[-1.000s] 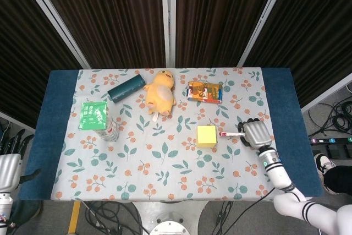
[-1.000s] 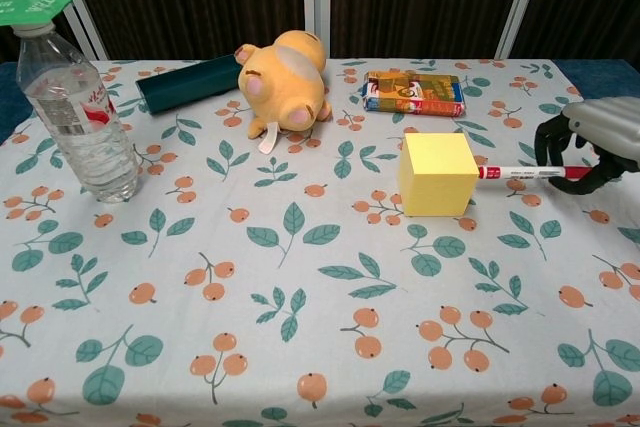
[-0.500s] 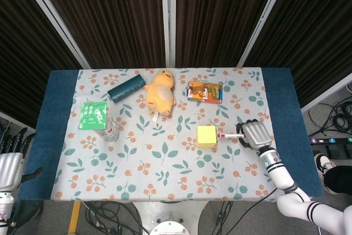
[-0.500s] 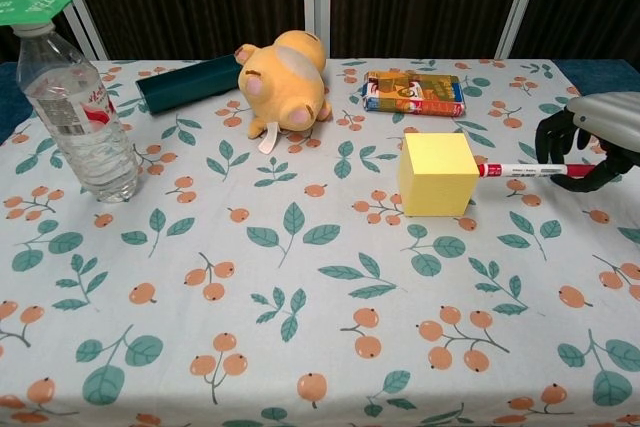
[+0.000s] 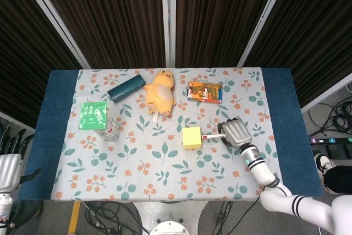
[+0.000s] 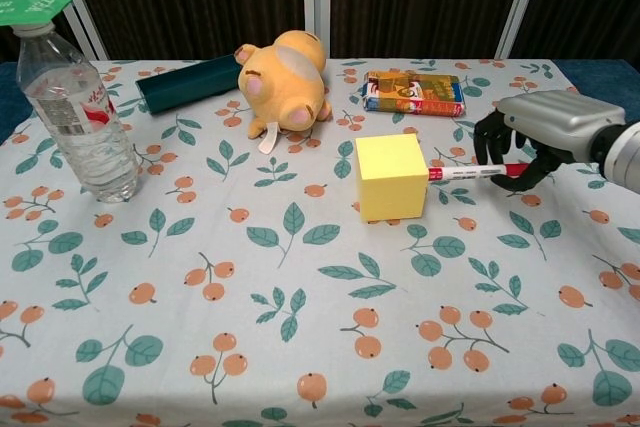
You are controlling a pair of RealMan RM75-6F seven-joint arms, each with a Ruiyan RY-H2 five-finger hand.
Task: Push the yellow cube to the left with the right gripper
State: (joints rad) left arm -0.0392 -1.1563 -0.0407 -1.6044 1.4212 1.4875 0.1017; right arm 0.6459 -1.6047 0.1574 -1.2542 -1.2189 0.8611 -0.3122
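Note:
The yellow cube [image 5: 192,137] [image 6: 391,177] sits on the floral tablecloth right of centre. My right hand [image 5: 235,132] [image 6: 533,129] is just to its right, fingers curled around a red and white marker pen [image 5: 212,136] [image 6: 468,172]. The pen lies level and its tip touches the cube's right face. My left hand [image 5: 9,160] hangs off the table's left edge, near the bottom left of the head view; its fingers point up and hold nothing.
A water bottle [image 6: 73,102] with a green packet [image 5: 92,115] on its cap stands at the left. A dark green box [image 5: 126,88], an orange plush toy [image 5: 160,95] and a snack packet [image 5: 204,92] lie along the back.
My right hand has moved left with the pen, and the pen tip has pushed the yellow cube leftward across the cloth. The left hand has stayed still.

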